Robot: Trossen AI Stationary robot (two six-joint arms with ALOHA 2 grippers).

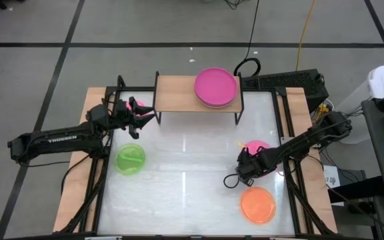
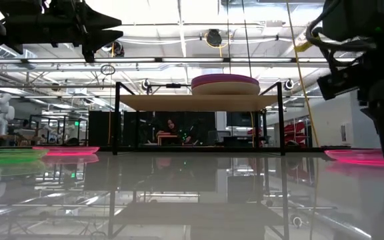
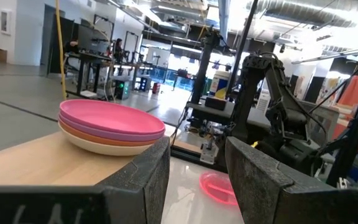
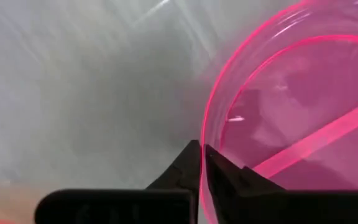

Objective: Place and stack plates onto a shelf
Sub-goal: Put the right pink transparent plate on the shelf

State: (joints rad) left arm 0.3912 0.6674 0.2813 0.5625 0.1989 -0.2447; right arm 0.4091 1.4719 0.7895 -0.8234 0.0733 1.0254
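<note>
1. The right gripper (image 4: 202, 163) is low at the right side of the tabletop (image 1: 185, 167), its fingers pinched together on the near rim of a translucent pink plate (image 4: 291, 118). Taking it by the edge looks deliberate: a flat plate lying on the surface offers nothing else to hold.
2. The left gripper (image 3: 194, 177) hovers at the left end of the shelf (image 1: 179, 93), fingers partly open and holding nothing, apparently waiting its turn.
3. On the right half of the shelf sits a stack of large plates (image 1: 216, 87), magenta on top, which leaves the left half free.
4. A green plate (image 1: 130, 159) lies front left on the tabletop, an orange plate (image 1: 257, 205) front right, and another pink plate (image 2: 65, 151) rests under the left arm, all not yet shelved.
</note>
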